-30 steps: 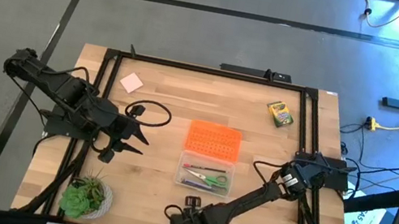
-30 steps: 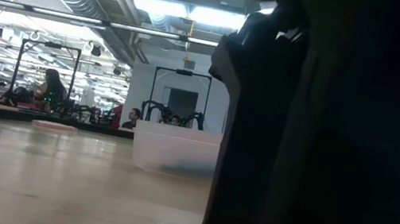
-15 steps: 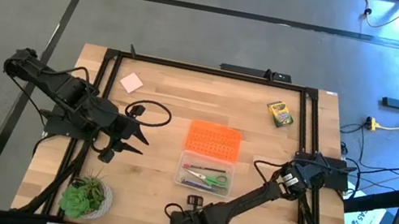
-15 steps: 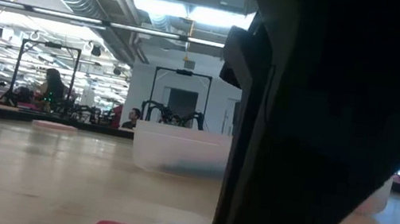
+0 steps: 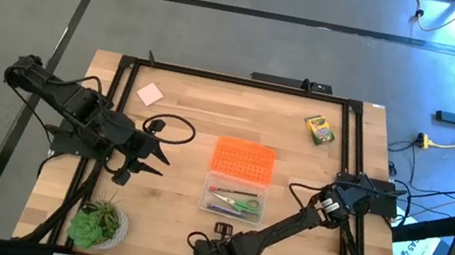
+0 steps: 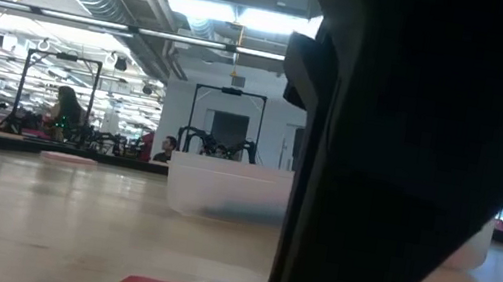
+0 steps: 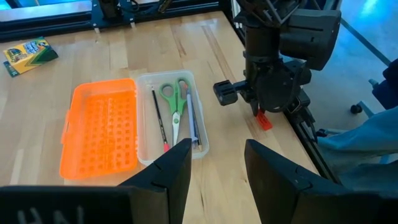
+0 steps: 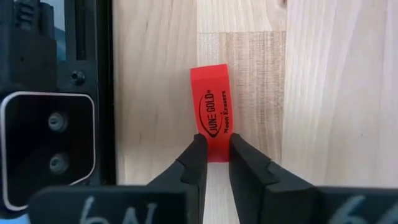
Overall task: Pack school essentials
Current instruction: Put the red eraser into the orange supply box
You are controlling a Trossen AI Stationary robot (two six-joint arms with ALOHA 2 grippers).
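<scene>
One red eraser (image 8: 211,124) sits pinched in the right end effector (image 8: 213,155); left end effector (image 7: 216,163) parted.

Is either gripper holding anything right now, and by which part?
The right gripper is shut on the red eraser, pinching one short end against the table. The left gripper holds nothing.
</scene>
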